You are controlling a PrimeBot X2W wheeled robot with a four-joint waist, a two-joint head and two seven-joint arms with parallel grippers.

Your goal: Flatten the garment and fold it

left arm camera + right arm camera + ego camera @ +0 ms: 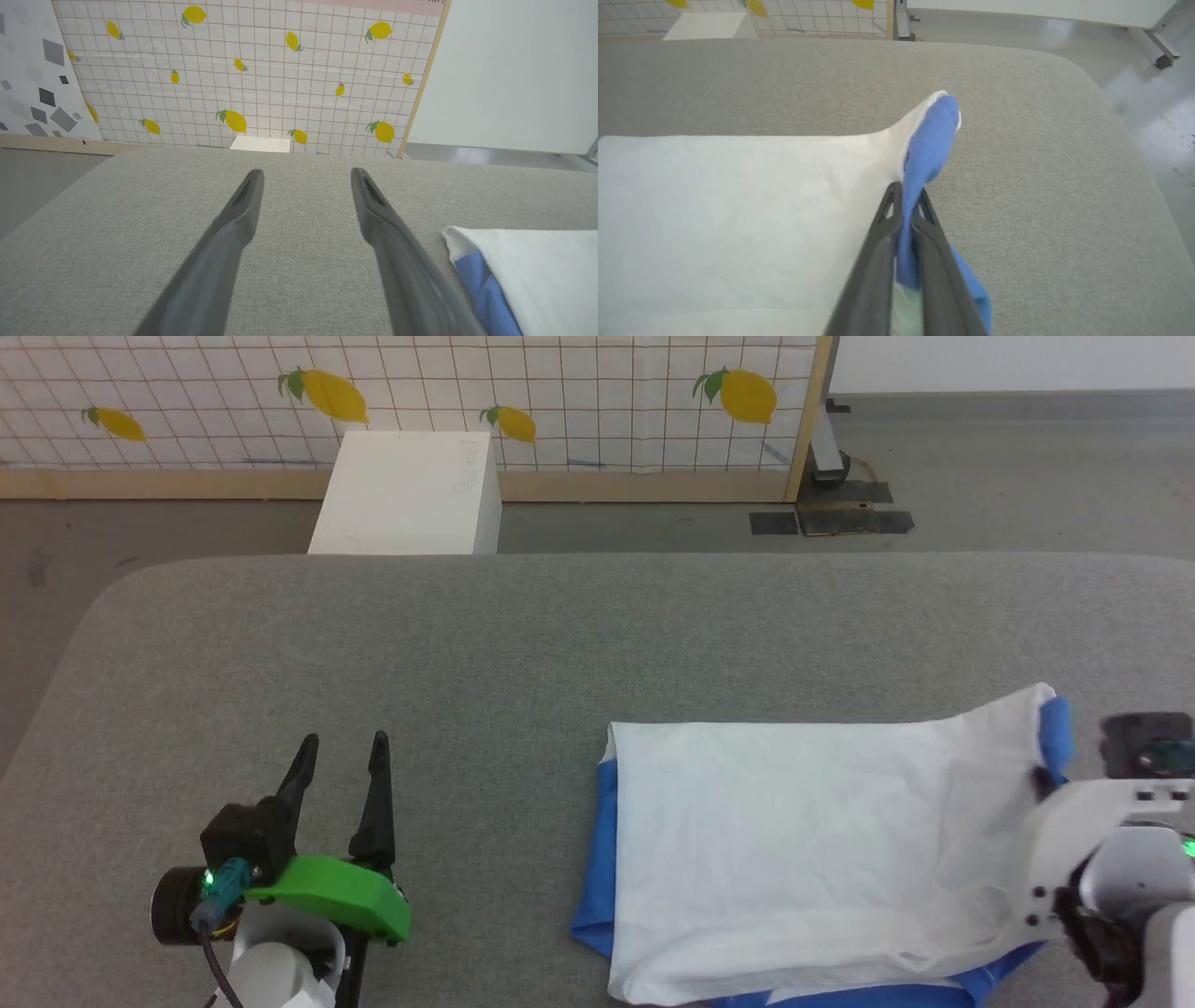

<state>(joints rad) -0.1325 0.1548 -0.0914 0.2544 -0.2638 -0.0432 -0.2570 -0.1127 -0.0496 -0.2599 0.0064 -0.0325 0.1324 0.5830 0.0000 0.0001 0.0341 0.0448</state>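
The garment lies on the grey table at the right, a white panel with royal-blue cloth showing along its left edge and front edge. My right gripper is shut on a blue fold at the garment's right edge, lifting that corner a little off the table. In the head view the right gripper sits at the garment's right edge, its fingers mostly hidden by its pale wrist. My left gripper stands open over bare table, well left of the garment, nothing between its fingers.
A grey fabric-covered table with rounded corners carries everything. Beyond its far edge stand a white box and a lemon-print grid wall. Grey floor lies past the table's right edge.
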